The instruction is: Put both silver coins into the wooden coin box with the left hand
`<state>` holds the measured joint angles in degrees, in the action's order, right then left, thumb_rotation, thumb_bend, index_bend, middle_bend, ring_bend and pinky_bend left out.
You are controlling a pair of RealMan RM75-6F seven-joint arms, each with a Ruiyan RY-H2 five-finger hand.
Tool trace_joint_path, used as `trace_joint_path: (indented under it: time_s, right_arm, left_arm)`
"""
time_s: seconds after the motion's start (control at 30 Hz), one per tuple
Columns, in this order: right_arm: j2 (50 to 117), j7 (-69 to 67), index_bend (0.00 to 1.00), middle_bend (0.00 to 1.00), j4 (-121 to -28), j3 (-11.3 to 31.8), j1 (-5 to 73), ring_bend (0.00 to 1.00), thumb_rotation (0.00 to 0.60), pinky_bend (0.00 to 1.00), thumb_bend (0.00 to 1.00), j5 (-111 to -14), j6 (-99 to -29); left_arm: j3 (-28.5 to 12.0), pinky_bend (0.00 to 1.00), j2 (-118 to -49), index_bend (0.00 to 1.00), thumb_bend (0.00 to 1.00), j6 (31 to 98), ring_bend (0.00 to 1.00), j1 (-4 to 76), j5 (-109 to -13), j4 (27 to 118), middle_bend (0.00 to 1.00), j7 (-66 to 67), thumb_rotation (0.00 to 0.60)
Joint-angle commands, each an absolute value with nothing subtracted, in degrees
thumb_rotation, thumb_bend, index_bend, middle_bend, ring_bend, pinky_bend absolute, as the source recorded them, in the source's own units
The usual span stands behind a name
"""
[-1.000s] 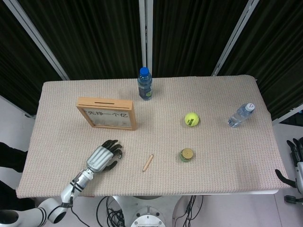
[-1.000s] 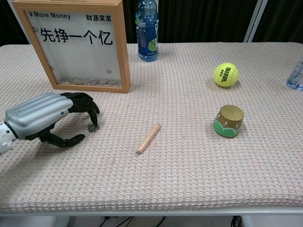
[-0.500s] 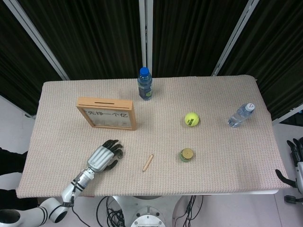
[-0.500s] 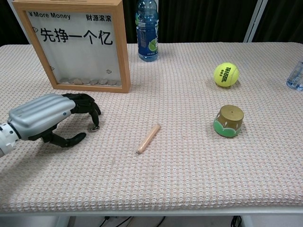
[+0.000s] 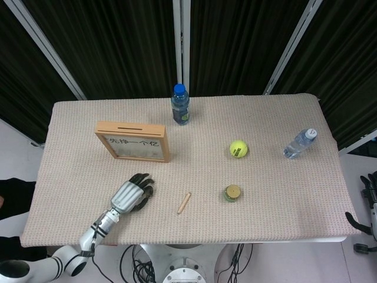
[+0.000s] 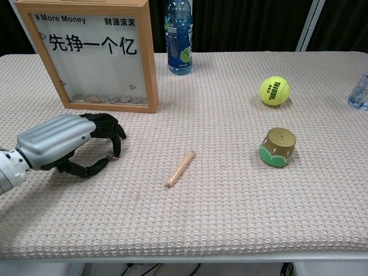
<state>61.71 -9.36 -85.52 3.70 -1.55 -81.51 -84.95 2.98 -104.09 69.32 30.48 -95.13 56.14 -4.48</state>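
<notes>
The wooden coin box (image 5: 134, 141) stands upright at the back left, slot on top; in the chest view the box (image 6: 150, 63) shows several coins along its bottom. My left hand (image 5: 133, 194) lies palm down in front of it, fingers curled to the cloth. In the chest view the left hand (image 6: 64, 143) has its thumb drawn in close to the fingertips (image 6: 117, 150), and a small silver coin (image 6: 115, 155) glints there. Whether the coin is pinched or lies on the cloth I cannot tell. No second loose coin shows. My right hand (image 5: 369, 203) hangs off the table's right edge, holding nothing.
A short wooden stick (image 6: 180, 168) lies just right of the left hand. Further right sit a green-and-gold cup (image 6: 277, 146) and a tennis ball (image 6: 274, 91). A blue bottle (image 6: 179, 38) stands behind the box; a clear bottle (image 5: 299, 143) stands at the far right.
The left hand has crept slightly forward and its thumb has curled in toward the fingertips over the coin. The right hand has stayed at about the same height at the frame edge.
</notes>
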Motion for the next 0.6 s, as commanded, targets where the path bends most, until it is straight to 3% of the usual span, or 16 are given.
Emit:
trace_joint_path:
  time_s: [0.03, 0.6]
  right_arm:
    - [61.80, -9.61, 0.00, 0.00, -85.26, 3.66, -1.56, 0.00, 0.600, 0.00, 0.18, -81.41, -84.71]
    - [61.54, -9.86, 0.00, 0.00, -85.22, 3.72, -1.44, 0.00, 0.600, 0.00, 0.18, -81.46, -84.33]
  left_arm:
    - [2.94, 0.17, -104.60, 0.47, 0.32, 69.24, 0.09, 30.77, -95.24, 55.50, 0.22, -4.87, 0.600]
    - [2.47, 0.17, -105.08, 0.50, 0.32, 70.40, 0.09, 31.20, -95.17, 54.95, 0.23, -5.14, 0.600]
